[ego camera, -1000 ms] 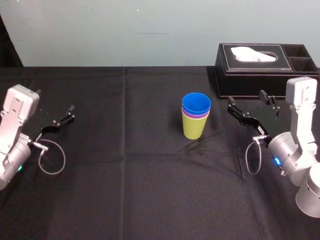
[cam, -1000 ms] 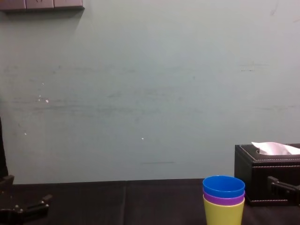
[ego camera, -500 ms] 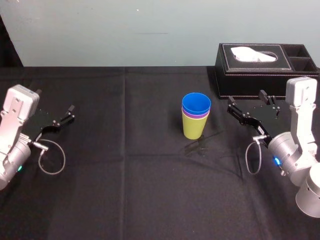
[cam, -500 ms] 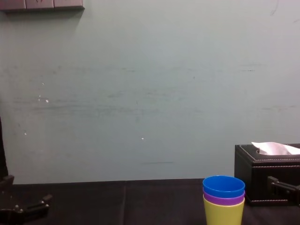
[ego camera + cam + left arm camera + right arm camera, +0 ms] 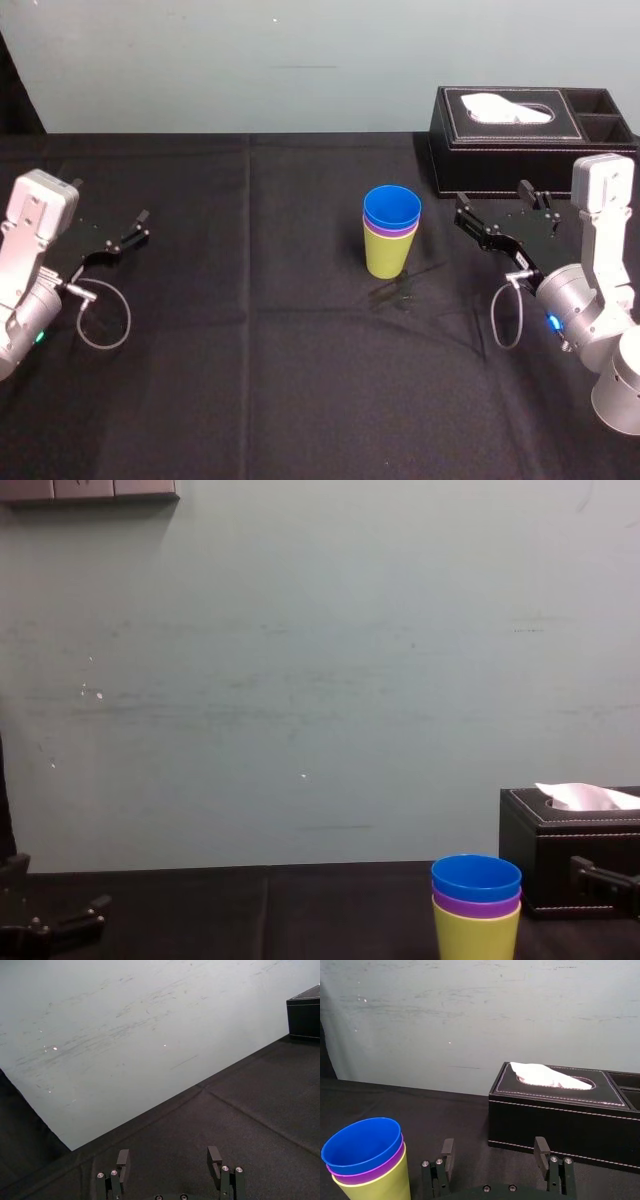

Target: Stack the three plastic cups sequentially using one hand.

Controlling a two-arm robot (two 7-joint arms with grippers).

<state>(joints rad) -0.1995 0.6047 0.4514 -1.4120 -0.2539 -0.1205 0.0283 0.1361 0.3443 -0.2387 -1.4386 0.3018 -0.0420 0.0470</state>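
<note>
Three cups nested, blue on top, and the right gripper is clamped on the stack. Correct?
No. The right gripper is open and apart from the stack, as the head view shows. The three cups are nested, with the blue cup on top.

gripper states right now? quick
Left gripper: open, holding nothing.
Right gripper: open, holding nothing, apart from the stack of blue, purple and lime plastic cups.
</note>
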